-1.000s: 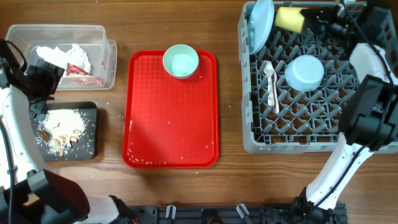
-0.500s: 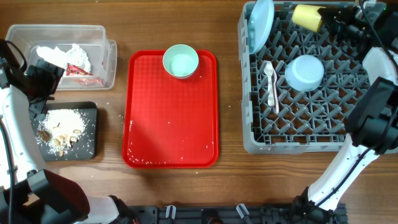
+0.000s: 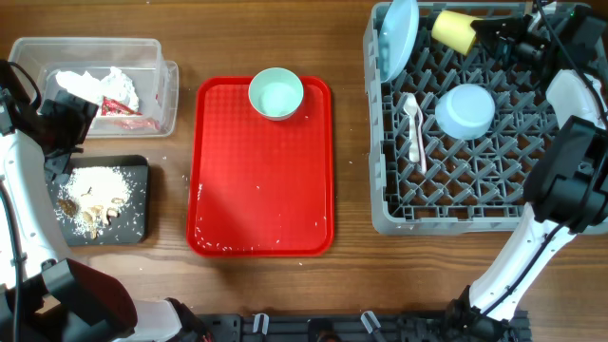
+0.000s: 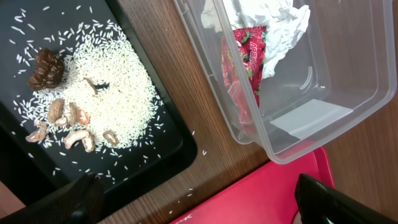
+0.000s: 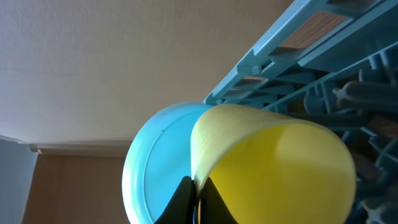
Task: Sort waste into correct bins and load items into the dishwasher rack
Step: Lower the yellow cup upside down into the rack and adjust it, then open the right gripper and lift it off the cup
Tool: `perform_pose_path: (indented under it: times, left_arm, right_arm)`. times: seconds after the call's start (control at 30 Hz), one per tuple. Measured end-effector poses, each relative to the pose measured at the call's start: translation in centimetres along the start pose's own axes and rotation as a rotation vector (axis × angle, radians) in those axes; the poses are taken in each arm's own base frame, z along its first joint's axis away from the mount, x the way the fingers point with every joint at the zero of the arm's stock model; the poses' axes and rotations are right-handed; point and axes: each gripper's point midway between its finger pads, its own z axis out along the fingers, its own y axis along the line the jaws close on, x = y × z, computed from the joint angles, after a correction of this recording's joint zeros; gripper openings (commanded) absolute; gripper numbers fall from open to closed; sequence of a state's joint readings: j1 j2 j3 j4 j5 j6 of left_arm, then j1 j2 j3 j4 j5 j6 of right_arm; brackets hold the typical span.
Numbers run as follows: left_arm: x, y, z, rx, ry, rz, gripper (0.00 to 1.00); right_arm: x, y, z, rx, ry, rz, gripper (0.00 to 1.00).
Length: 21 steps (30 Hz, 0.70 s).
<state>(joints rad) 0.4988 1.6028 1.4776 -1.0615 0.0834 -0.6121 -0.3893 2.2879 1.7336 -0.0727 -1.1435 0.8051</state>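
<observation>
My right gripper (image 3: 480, 31) is shut on the rim of the yellow cup (image 3: 454, 30), holding it tilted over the back of the grey dishwasher rack (image 3: 380, 204); the cup fills the right wrist view (image 5: 280, 162). The light blue plate (image 3: 399, 38) stands on edge at the rack's back left and shows behind the cup (image 5: 155, 162). A light blue bowl (image 3: 465, 110) and a white spoon (image 3: 415, 128) lie in the rack. A pale green bowl (image 3: 276, 93) sits on the red tray (image 3: 261, 190). My left gripper (image 4: 199, 202) is open and empty above the table, between the two bins and the red tray's corner.
The clear tub (image 3: 152, 57) holds white napkins (image 4: 273, 25) and a red wrapper (image 4: 245, 62). The black tray (image 3: 138, 228) holds rice and brown food scraps (image 4: 74, 118). Rice grains lie scattered on the wood.
My right gripper swung the yellow cup, tilting it and shifting it slightly right and back left near the rack's rear edge. The left arm has not moved.
</observation>
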Motion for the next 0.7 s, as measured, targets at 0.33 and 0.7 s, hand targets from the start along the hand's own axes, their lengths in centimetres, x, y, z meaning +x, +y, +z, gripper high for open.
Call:
perform_pose_path:
  times: [0.33, 0.7]
  left_arm:
    - [0.0, 0.0, 0.0, 0.0, 0.0, 0.0, 1.0]
    - [0.0, 0.0, 0.0, 0.0, 0.0, 0.0, 1.0]
  right_arm:
    - [-2.0, -2.8, -4.0, 0.069, -0.081, 0.069, 0.43]
    - [-2.4, -0.4, -12.7, 0.469, -0.295, 0.014, 0.29]
